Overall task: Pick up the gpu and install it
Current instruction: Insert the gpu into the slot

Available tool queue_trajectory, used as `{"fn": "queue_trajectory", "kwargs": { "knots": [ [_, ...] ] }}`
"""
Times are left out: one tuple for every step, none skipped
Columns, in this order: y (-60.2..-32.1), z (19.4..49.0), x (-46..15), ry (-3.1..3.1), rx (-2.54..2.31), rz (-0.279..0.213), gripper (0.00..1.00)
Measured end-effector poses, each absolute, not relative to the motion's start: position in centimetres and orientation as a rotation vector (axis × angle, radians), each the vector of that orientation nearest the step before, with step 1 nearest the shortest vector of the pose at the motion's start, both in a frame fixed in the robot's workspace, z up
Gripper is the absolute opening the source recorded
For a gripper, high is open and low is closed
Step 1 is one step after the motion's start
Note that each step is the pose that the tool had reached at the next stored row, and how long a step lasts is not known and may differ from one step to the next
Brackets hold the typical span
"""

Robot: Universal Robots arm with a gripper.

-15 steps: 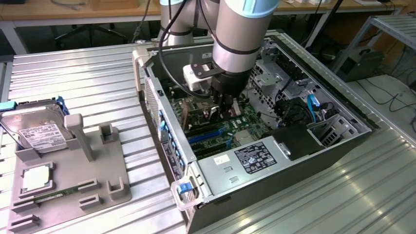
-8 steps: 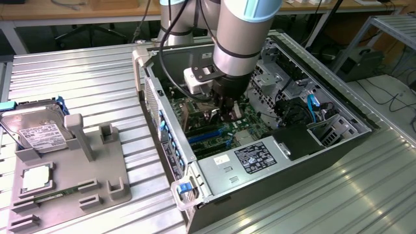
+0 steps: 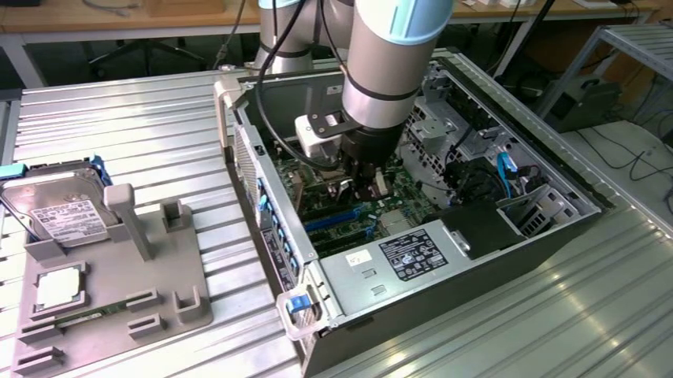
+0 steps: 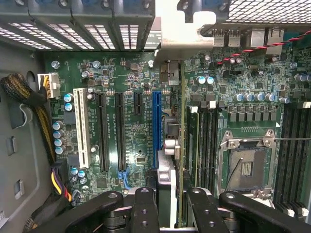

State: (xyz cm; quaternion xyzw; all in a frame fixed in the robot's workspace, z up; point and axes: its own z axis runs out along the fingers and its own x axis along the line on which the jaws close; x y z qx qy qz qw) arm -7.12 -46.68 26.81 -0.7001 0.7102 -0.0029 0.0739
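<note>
Fingers (image 4: 144, 213): narrow, clamped on gpu (image 4: 166, 177), which was carried edge-on inside case (image 3: 442, 315) at centre of the exterior view. Card's long axis ran parallel with blue slot (image 4: 157, 121), extending ahead of the fingers, just beside the slot line. Judged not yet seated.

Green board, black hand, ribbed silver bench

The motherboard (image 4: 126, 73) is dark green, with one blue slot (image 4: 156, 126) and one white slot (image 4: 80, 128). The hand (image 4: 170, 196) is black, the gpu (image 4: 165, 170) edge silver, the arm (image 3: 384, 63) grey banded light blue, and the bench (image 3: 116, 126) ribbed silver.
</note>
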Motion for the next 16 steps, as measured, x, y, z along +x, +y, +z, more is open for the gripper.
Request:
{"fn": "queue_trajectory", "kwargs": {
  "knots": [
    [-46.68, 26.80, -7.12, 2.132, -2.102, -0.009, 0.28],
    [-46.68, 26.80, -7.12, 2.132, -2.101, -0.009, 0.28],
    [-46.68, 26.80, -7.13, 2.132, -2.102, -0.008, 0.28],
    [-46.67, 26.79, -7.13, 2.133, -2.102, -0.006, 0.28],
    [-46.67, 26.78, -7.13, 2.135, -2.104, -0.002, 0.28],
    [-46.67, 26.78, -7.13, 2.136, -2.105, 0.000, 0.28],
    [-46.68, 26.78, -7.13, 2.136, -2.105, 0.000, 0.28],
    [-46.68, 26.78, -7.13, 2.136, -2.105, 0.000, 0.28],
    [-46.68, 26.78, -7.12, 2.136, -2.105, 0.000, 0.28],
    [-46.69, 26.76, -7.13, 2.136, -2.105, 0.000, 0.28],
    [-46.71, 26.70, -7.13, 2.136, -2.105, 0.001, 0.28],
    [-46.73, 26.65, -7.13, 2.136, -2.105, 0.000, 0.28],
    [-46.74, 26.59, -7.12, 2.136, -2.105, 0.000, 0.28],
    [-46.74, 26.55, -7.12, 2.136, -2.105, 0.000, 0.28],
    [-46.75, 26.56, -7.12, 2.136, -2.105, -0.001, 0.28],
    [-46.75, 26.52, -7.12, 2.136, -2.105, -0.001, 0.28]
  ]
}}
